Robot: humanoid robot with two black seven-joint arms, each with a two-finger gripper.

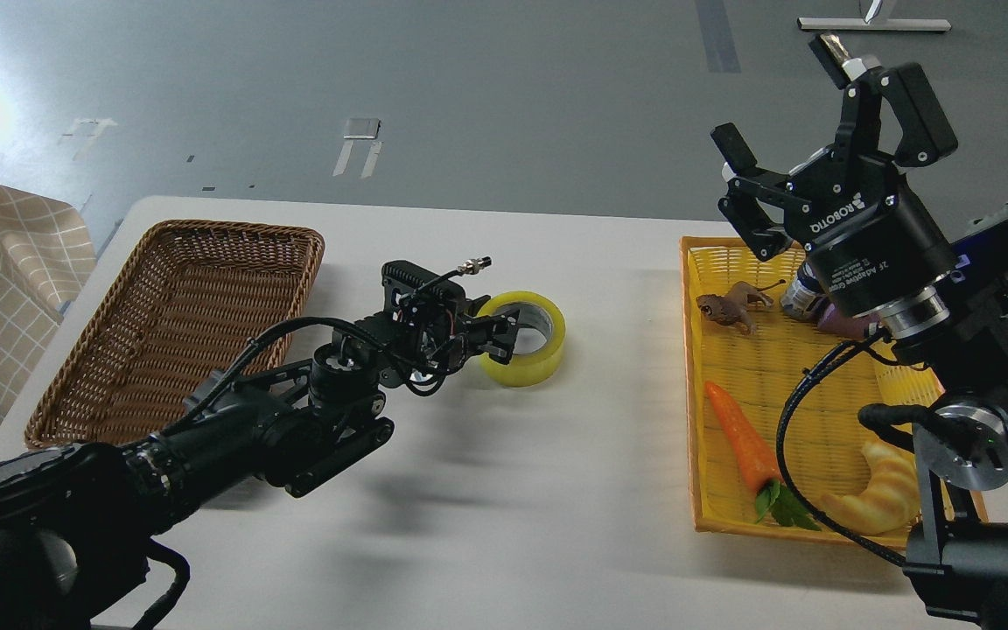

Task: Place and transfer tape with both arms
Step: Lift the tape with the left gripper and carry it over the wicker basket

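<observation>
Tape (523, 351) on tabletop (504, 490): light, rigid, slick; wall pinched by left hand (497, 337); right hand (806, 114) raised, open.

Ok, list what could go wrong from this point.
1. The left pincer meets the tape only at its near wall, one finger apparently inside the core; a shallow bite could let the roll slip or tip when lifted.
2. The brown wicker basket sits close beside the left arm, so a swing that way might clip its rim.
</observation>
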